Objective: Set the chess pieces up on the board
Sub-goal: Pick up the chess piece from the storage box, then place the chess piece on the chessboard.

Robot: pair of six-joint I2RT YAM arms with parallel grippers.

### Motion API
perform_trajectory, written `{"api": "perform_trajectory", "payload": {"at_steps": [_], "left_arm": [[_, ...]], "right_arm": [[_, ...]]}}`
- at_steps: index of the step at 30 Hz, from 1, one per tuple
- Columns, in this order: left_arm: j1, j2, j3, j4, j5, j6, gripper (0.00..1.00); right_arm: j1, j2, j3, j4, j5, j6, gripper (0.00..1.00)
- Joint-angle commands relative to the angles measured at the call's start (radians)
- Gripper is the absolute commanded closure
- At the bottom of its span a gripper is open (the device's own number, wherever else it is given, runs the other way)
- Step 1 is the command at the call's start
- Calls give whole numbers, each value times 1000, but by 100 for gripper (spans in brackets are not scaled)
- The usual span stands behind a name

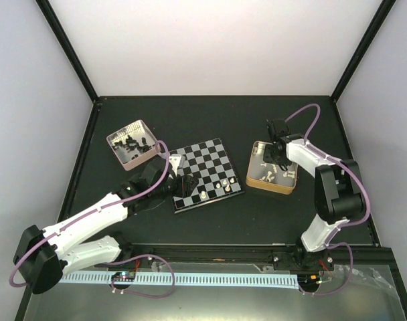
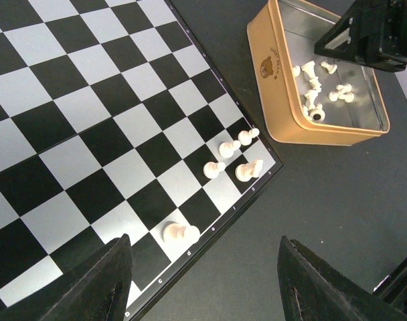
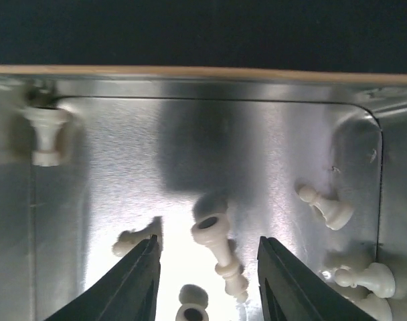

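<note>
Board [image 1: 207,164] mostly bare: five white pieces [image 2: 220,167] stand near one corner. More whites in tan tin [image 2: 270,87], black pieces [image 1: 131,142] in pink tray [image 1: 114,148]. Left gripper [image 2: 203,281] wide, empty; right gripper [image 3: 207,281] parted astride lying piece [image 3: 220,251], no grip yet.

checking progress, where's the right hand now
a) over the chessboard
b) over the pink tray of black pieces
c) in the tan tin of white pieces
c: the right hand hangs just above the shiny floor of the tan tin, with white pieces lying around it.
</note>
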Motion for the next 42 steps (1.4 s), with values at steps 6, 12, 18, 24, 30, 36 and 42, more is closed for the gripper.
{"api": "perform_trajectory", "payload": {"at_steps": [6,12,18,24,30,36,42], "left_arm": [[6,5,40,22,31,19,39],[7,1,37,18,31,15,39],[7,-12,38,24,54,12,37],[5,-18,38,78,87,8,35],[-12,-35,31,190,79,12,32],[-87,-33,29,277,6,32,31],[-186,-50,-22,373,-44,51,29]], "right_arm": [[-20,113,2,-4,-18,13,62],[-29,136,-8,15,-51,5,80],[-31,26,-46,75,-57,41,85],[-31,-208,-123,204,-179,214,84],[-9,-415,-288,397,-488,590,83],[170,-634,-481,606,-509,1104,83],[363,-729,-555,691,-448,1407,82]]}}
